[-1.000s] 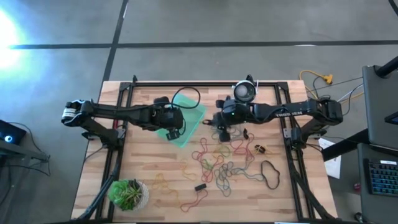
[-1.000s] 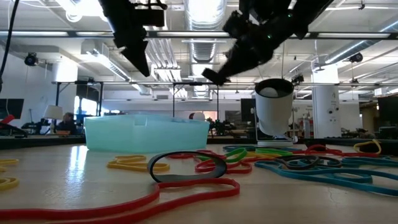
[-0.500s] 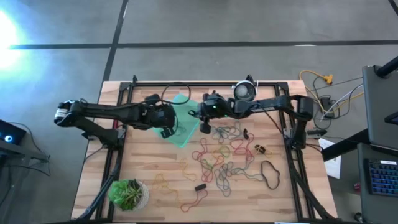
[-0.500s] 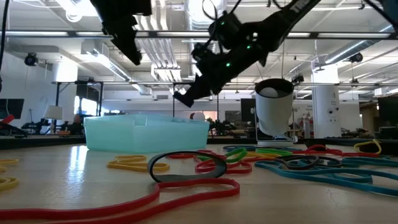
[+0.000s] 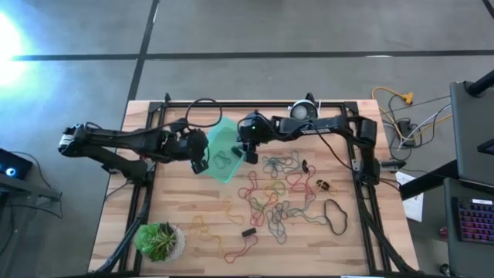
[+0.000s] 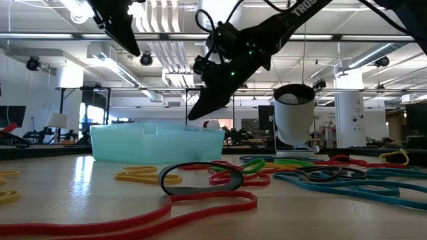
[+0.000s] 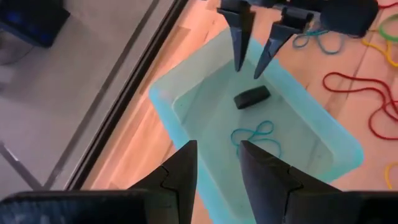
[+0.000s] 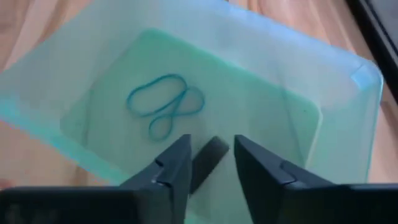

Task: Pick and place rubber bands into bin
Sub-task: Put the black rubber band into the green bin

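My right gripper [image 7: 255,43] hangs over the bin [image 5: 224,150], jaws apart and empty. Right under them a small black block [image 7: 252,97] lies on the bin floor beside a blue band [image 8: 165,106]. My left gripper [image 7: 217,168] hovers open at the bin's other edge. Loose rubber bands [image 5: 278,197] are scattered on the table [image 5: 177,208] nearby.

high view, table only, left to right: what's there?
potted plant → left gripper → bin → right gripper → white-and-black round device → big black rubber band
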Available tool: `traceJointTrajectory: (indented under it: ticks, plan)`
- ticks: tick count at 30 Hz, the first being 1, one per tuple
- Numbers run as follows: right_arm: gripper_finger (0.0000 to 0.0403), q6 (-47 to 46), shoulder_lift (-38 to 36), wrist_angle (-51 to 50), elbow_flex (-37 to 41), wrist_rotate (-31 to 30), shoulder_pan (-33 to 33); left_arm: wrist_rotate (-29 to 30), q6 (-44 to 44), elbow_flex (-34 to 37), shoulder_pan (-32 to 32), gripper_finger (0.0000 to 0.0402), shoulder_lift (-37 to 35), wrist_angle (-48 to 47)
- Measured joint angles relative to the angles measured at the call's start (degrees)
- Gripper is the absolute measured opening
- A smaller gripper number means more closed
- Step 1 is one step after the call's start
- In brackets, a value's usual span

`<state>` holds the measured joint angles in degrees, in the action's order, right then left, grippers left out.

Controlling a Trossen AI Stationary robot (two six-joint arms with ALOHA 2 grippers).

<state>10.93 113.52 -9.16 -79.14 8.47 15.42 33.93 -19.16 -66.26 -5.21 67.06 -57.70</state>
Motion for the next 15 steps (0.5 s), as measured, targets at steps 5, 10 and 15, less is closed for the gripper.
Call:
traceJointTrajectory:
  ticks: [5,10,15]
  plan:
    - [0.0168,4.81,-6.80,-12.85,0.38,5.39,-1.22,-4.53,1.54,0.04,-0.92,0.0105,2.08,0.14]
    - [0.0177,5.23,-15.10,-26.43,3.26,6.21,-4.85,-5.32,2.40,0.07,-1.39,0.0105,4.20,0.24]
    - [0.0170,0.33,-24.97,-33.82,9.91,5.84,-9.18,-5.53,3.31,0.09,-1.66,0.0105,5.57,1.19]
